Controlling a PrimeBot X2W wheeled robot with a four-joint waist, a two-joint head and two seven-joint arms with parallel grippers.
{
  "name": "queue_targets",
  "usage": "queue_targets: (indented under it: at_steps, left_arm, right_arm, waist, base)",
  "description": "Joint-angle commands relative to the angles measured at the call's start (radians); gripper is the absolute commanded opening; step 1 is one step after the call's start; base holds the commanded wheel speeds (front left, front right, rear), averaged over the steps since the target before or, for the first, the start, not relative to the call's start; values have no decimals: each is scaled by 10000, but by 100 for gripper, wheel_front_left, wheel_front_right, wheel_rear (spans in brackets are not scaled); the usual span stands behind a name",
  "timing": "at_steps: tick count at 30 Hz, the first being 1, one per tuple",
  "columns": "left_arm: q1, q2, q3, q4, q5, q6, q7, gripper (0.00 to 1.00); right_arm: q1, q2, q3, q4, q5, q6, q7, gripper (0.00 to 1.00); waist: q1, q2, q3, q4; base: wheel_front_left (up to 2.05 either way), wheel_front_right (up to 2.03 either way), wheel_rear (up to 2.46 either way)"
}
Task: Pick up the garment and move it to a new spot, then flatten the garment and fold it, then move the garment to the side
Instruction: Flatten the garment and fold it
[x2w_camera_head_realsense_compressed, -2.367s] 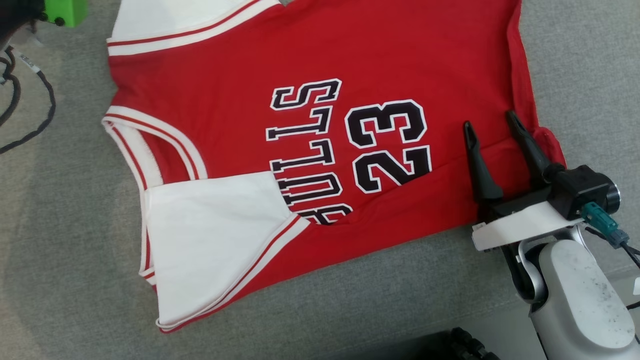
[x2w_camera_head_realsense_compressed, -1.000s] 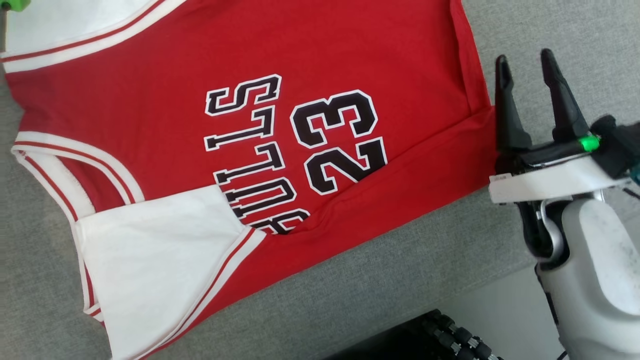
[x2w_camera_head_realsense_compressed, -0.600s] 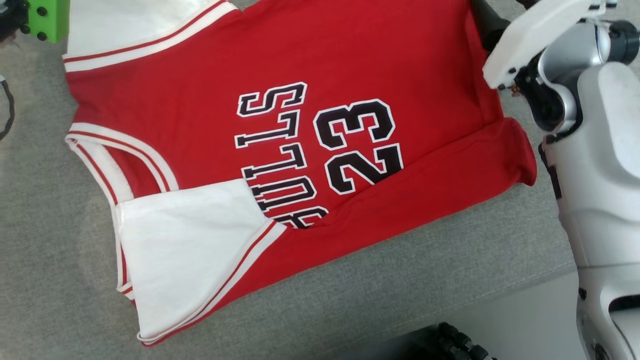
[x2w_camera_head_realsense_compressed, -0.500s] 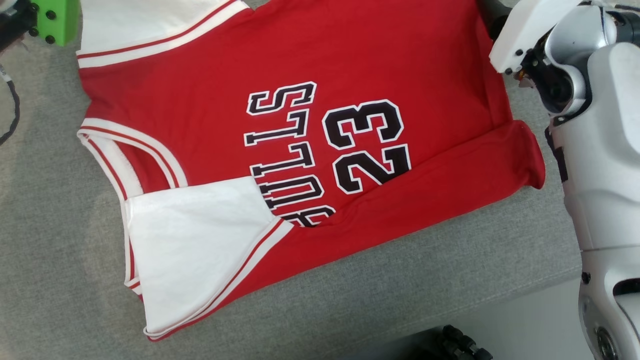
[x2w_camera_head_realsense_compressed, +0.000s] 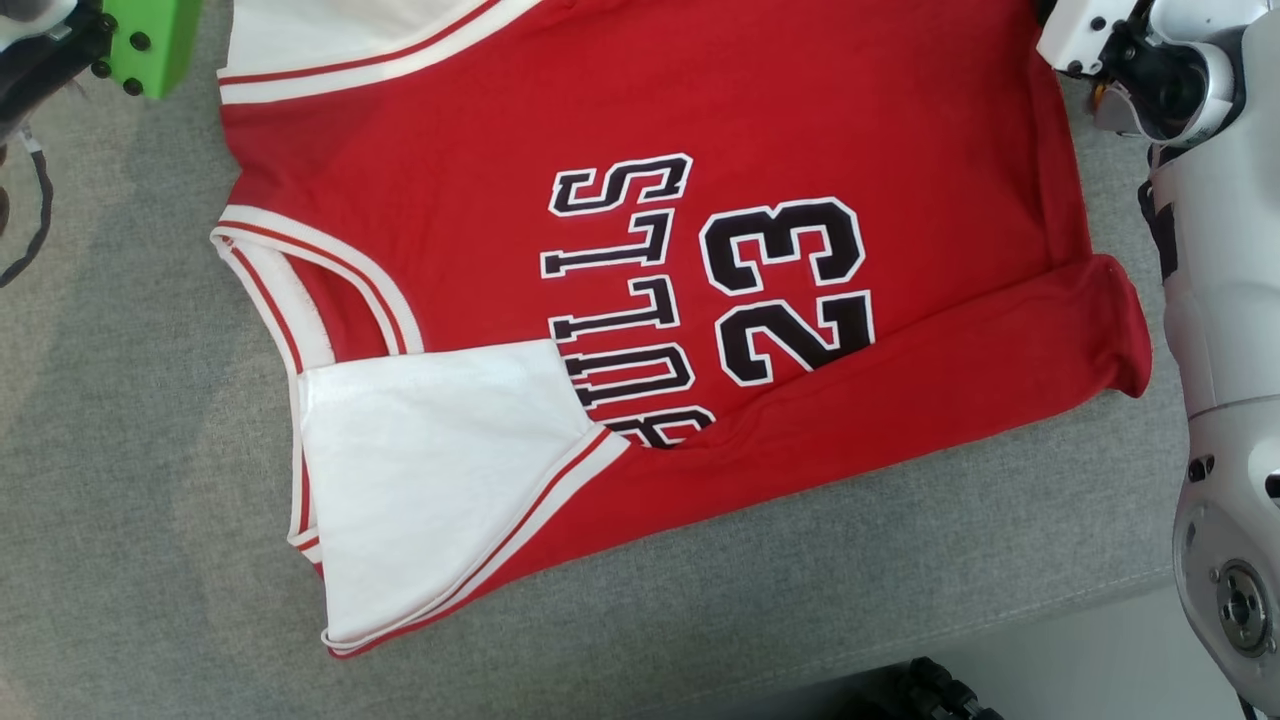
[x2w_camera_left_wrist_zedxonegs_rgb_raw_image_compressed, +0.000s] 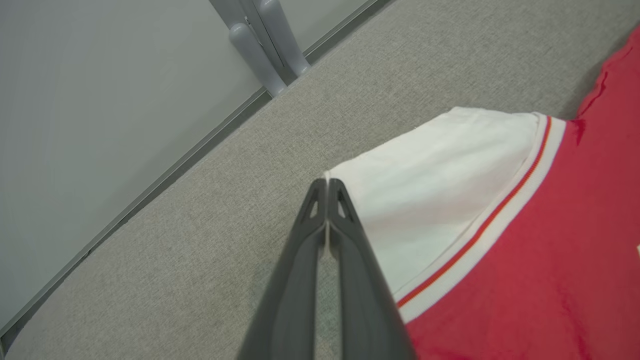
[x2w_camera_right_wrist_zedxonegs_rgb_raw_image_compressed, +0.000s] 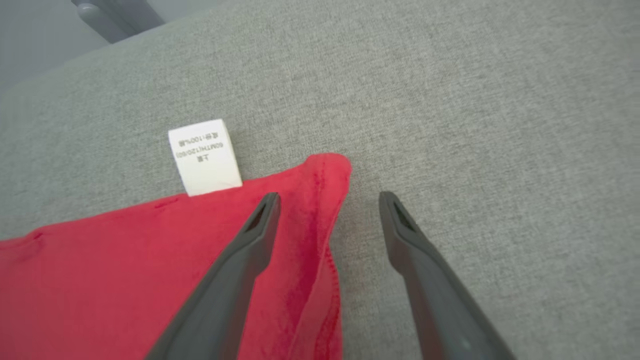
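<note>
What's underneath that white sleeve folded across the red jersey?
The white sleeve lies on the red jersey, its edge meeting the black lettering. The part of the jersey beneath is covered and cannot be seen. A grey cloth surface lies under the garment.

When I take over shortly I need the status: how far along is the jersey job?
Done: the jersey lies spread on the grey surface, its near side folded over. In hand: the left gripper pinches the far sleeve; the right gripper, open, straddles the far hem corner. Left: folding that far side, then moving it aside.
</note>
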Motion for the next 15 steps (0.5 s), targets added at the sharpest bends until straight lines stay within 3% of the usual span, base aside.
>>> queue_targets:
  at_steps: [1,15]
  left_arm:
    - [-156,69,-54,-37,26,-31,-59,0]
    - [-472,214,-221,-89,-60,-31,-470,0]
  right_arm:
    - [-184,-23,-84,126,-75,-4,26,100]
    - [-993,-62,-391,1005,-417,-2,-115,100]
  waist:
    - [0,0,47,57]
    - [0,0,355,337]
  base:
    - [0,0,0]
    - [0,0,0]
